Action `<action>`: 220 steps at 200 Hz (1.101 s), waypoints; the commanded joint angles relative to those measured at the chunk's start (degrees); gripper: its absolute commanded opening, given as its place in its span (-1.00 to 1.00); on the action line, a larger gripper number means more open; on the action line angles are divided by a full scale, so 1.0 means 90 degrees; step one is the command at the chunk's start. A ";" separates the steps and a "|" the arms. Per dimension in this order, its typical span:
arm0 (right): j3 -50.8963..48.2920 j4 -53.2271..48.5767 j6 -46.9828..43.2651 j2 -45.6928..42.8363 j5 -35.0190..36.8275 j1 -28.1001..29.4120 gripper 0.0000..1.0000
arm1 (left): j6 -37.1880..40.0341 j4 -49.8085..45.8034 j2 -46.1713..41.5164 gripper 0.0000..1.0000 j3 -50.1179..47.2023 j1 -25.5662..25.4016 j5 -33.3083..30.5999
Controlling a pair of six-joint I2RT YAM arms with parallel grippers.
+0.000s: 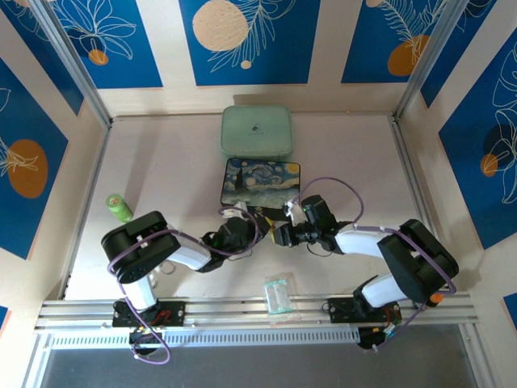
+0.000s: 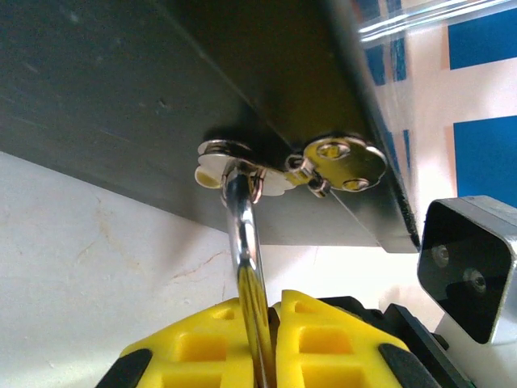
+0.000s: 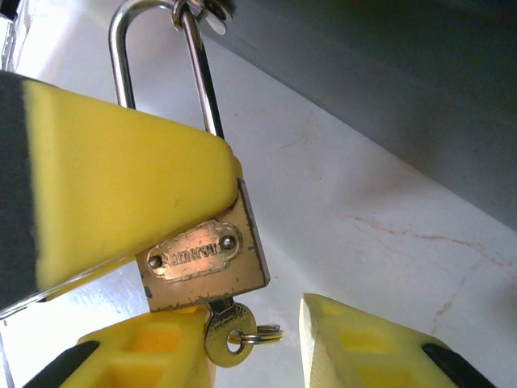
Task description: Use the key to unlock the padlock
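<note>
Yellow pads [image 2: 194, 347] of the left tool [image 2: 265, 311] pinch shut on the shackle [image 2: 242, 226] of the padlock [image 3: 202, 259], which hangs from the hasp [image 2: 339, 158] of the dark box [image 2: 121, 73]. Partly open, the right tool [image 3: 250, 343] has its fingers [image 3: 380, 347] either side of the key [image 3: 224, 333] seated in the padlock's underside, not clamping it.

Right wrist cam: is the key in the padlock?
Yes, the key sticks out of the bottom of the brass padlock, with its head and small ring showing.
</note>
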 commanded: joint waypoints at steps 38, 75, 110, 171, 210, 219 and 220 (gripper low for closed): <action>-0.0087 0.0109 0.0452 -0.0285 0.0393 -0.0419 -0.28 | 0.0114 0.0030 -0.0028 -1.00 -0.0138 -0.0052 0.0296; -0.0127 0.0064 0.0520 -0.0308 0.0390 -0.0453 -0.25 | 0.0084 0.0049 -0.0008 -1.00 -0.0144 -0.0052 0.0296; -0.0131 0.0048 0.0569 -0.0336 0.0339 -0.0526 -0.22 | 0.0076 0.0049 0.0012 -1.00 -0.0129 -0.0053 0.0296; -0.0154 0.0025 0.0606 -0.0383 0.0300 -0.0595 -0.21 | 0.0057 0.0008 0.0025 -1.00 -0.0106 -0.0052 0.0296; -0.0168 0.0025 0.0634 -0.0407 0.0260 -0.0652 -0.20 | 0.0053 -0.0020 0.0016 -1.00 -0.0086 -0.0052 0.0296; -0.0178 0.0030 0.0631 -0.0400 0.0273 -0.0654 -0.20 | 0.0057 -0.0046 0.0011 -1.00 -0.0070 -0.0052 0.0296; -0.0181 0.0032 0.0630 -0.0399 0.0273 -0.0654 -0.20 | 0.0060 -0.0047 0.0011 -1.00 -0.0068 -0.0052 0.0296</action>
